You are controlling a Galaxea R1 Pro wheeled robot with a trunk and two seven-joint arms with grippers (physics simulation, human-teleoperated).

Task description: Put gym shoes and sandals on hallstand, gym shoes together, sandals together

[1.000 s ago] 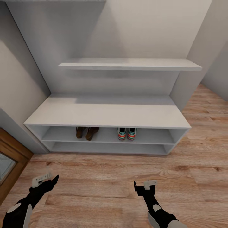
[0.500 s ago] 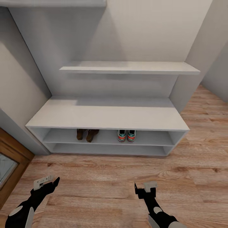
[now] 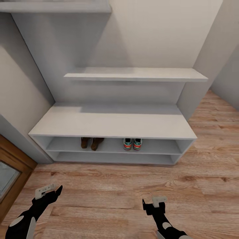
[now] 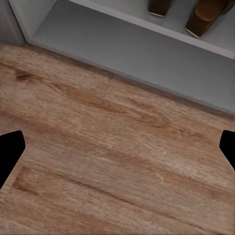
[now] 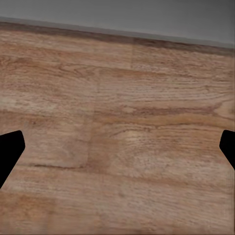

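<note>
The white hallstand [image 3: 113, 122] stands against the wall ahead of me. Side by side on its upper shelf, left of centre, lie the two dark brown sandals [image 3: 91, 142]. The two gym shoes [image 3: 132, 143] sit together to their right, red-orange heels facing me. My left gripper [image 3: 49, 193] hovers over the corridor floor [image 3: 109, 186], open and empty. My right gripper [image 3: 154, 202] is also open and empty above the planks. In the left wrist view the sandals [image 4: 203, 12] show on the shelf beyond the dark fingertips [image 4: 10, 152]. The right wrist view has bare floor [image 5: 117, 127] between its fingertips [image 5: 10, 154].
A thin white floating shelf [image 3: 136, 74] hangs on the wall above the hallstand, and another [image 3: 54, 6] sits higher at the left. A wood-framed glazed door [image 3: 10, 176] stands at the far left. A wall corner [image 3: 199, 73] rises at the right.
The whole head view has shifted, as if the camera drew back and tilted up slightly. Both grippers sit a little lower in the picture. The shoes stay put on the shelf.
</note>
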